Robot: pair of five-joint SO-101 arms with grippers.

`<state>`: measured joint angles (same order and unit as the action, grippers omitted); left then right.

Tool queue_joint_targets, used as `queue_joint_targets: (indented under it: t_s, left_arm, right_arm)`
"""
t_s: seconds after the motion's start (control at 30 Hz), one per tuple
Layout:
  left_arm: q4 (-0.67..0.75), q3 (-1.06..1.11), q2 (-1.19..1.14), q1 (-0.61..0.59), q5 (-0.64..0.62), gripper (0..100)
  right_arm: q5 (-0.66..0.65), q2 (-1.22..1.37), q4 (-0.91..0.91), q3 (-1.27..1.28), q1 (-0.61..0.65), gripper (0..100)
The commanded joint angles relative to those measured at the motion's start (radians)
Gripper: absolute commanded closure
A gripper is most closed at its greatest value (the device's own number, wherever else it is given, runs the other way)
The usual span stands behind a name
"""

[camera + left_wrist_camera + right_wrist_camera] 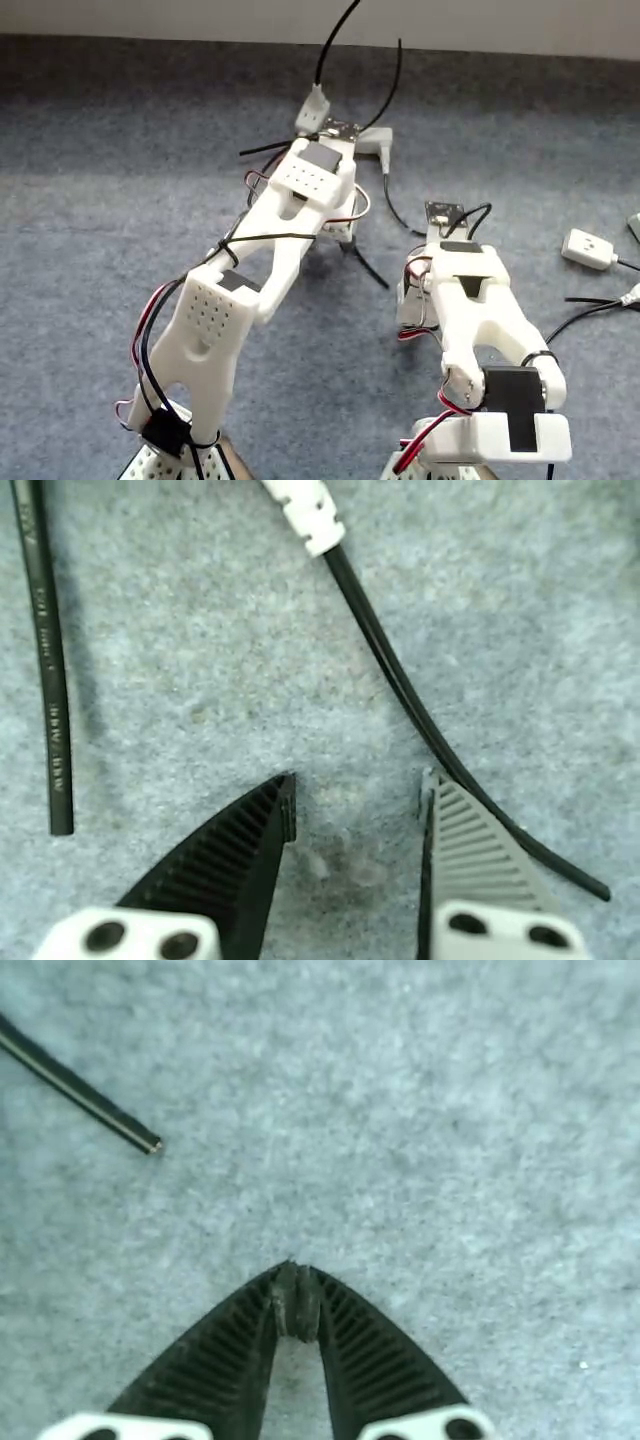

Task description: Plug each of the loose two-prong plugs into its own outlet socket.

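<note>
My left gripper is open just above the grey carpet, nothing between its fingers. Just past one fingertip runs a black cord that ends in a white plug. In the high view the left arm stretches to the far middle, where two white plugs lie with black cords. My right gripper is shut on nothing over bare carpet, with a cut cord end some way off. A white outlet socket lies at the right, well clear of the right arm.
A second black cord lies alongside the left gripper, apart from it. Another white plug with black cords sits at the right edge, and one more white piece shows above it. Grey carpet spreads to the left.
</note>
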<state>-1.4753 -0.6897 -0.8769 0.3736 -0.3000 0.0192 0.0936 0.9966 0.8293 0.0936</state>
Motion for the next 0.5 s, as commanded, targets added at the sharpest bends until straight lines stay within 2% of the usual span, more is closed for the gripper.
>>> queue_joint_targets:
  t_s: [0.0, 0.2, 0.47]
  left_arm:
    - [0.035, -0.027, -0.001, 0.012, -0.008, 79]
    - [0.037, -0.027, -0.001, 0.025, -0.006, 79]
    - [0.049, -0.024, -0.001, 0.021, -0.006, 79]
  right_arm:
    - [0.006, 0.085, 0.067, 0.035, 0.076, 99.1]
    - [0.008, 0.084, 0.070, 0.031, 0.162, 99.1]
    - [0.008, 0.081, 0.068, 0.030, 0.077, 99.1]
